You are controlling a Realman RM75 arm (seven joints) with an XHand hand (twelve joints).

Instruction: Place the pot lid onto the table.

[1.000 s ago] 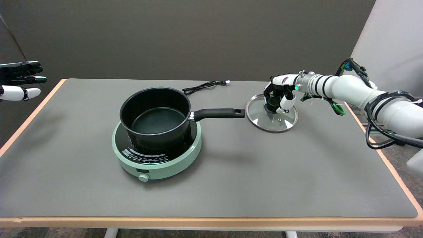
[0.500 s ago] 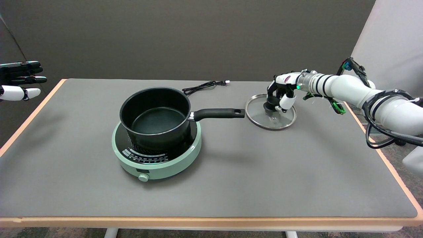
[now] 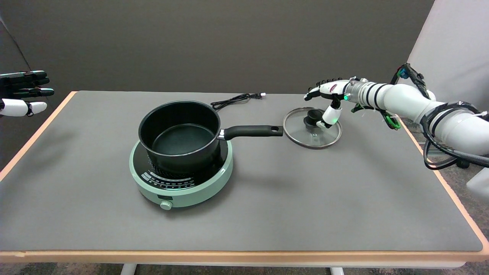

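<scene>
Head view of a grey table (image 3: 267, 214) with a pale wooden edge, seen from above its near side. The robot's right hand (image 3: 327, 97) reaches in from the right on a white arm wrapped in black cables and hovers over the far right part of the table. Its fingers (image 3: 314, 88) are spread wide and stretched out flat toward the left, holding nothing, while the white thumb (image 3: 329, 116) hangs downward. Directly below the hand a round glass lid (image 3: 312, 128) with a metal rim lies flat on the table, its black knob (image 3: 311, 117) facing up. The thumb tip sits just beside the knob on its right; whether it touches the knob cannot be told. To the left of the hand, just past the lid's edge, is the end of a long black handle belonging to a black pot (image 3: 179, 133), which is uncovered. The pot stands on a round pale green hotplate (image 3: 181, 177) with a small dial at its front. Beyond the pot, to the hand's left, a black power cord (image 3: 235, 100) lies loose on the table.
</scene>
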